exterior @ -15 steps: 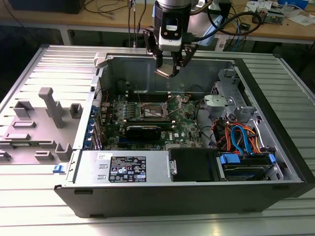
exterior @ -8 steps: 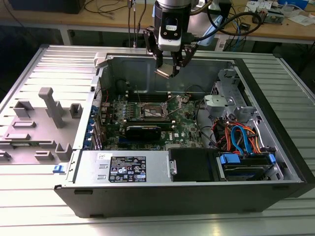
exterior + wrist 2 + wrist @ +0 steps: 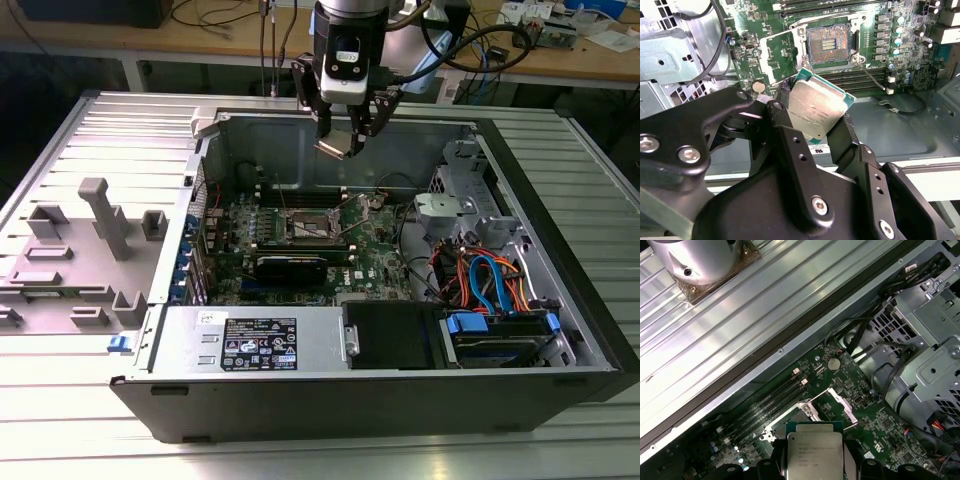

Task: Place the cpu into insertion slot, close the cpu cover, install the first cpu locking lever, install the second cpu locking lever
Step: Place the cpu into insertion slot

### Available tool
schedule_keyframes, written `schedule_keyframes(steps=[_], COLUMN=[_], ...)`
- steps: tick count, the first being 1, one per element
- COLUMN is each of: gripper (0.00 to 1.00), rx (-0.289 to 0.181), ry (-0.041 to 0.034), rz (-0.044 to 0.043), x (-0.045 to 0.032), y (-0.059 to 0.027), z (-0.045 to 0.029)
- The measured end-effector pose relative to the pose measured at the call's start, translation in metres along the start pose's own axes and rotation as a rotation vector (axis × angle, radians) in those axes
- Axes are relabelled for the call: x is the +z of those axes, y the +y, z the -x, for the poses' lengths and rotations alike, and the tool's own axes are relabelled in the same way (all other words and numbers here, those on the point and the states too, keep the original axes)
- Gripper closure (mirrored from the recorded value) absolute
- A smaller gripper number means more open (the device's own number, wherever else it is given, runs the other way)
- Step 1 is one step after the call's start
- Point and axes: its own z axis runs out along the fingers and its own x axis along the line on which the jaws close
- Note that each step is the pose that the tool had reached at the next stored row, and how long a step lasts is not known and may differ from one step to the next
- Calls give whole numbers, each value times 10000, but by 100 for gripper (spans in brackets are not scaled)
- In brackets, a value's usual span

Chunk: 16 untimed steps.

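The cpu (image 3: pixel 817 107) is clamped by two opposite edges between the fingers of the gripper (image 3: pixel 345 132), its metal top turned toward both wrist cameras. In the upper middle of the exterior view it is held in the air near the far wall of the open computer case (image 3: pixel 350 405), well above the board.

The first step is judged to be in hand. The chip is not yet in the socket (image 3: pixel 827 42), which lies bare with its contact field exposed, lower down toward the middle of the exterior view. The cpu cover (image 3: pixel 844 406) is stood up open at one side of the socket, and a thin wire lever (image 3: pixel 872 77) is swung free at another, so none of the closing steps is done.

Seating is judged to call for the chip to be levelled, since it appears tilted in the exterior view. It must also be squared to the socket's outline and set down gently so that no contact is bent. The raised cover and the lever are judged the nearest obstacles to the fingers.

Memory slots (image 3: pixel 860 80) run just beside the socket, and a coin battery (image 3: pixel 758 86) lies near the cover. At the exterior view's right a metal drive cage (image 3: pixel 455 195) and coloured cables (image 3: pixel 490 280) are packed. At its left a grey tray (image 3: pixel 60 290) of moulded holders is laid beside the case.
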Motion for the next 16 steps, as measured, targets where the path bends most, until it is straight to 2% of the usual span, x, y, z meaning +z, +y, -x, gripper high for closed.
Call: schedule_keyframes(steps=[5,10,14,16], gripper=[46,46,46,46], rx=[97,638,736,973], ry=[-9,-54,-63,-83], rz=[2,11,14,18], x=[3,10,10,10], y=[-1,-2,-2,-2], z=[0,0,0,0])
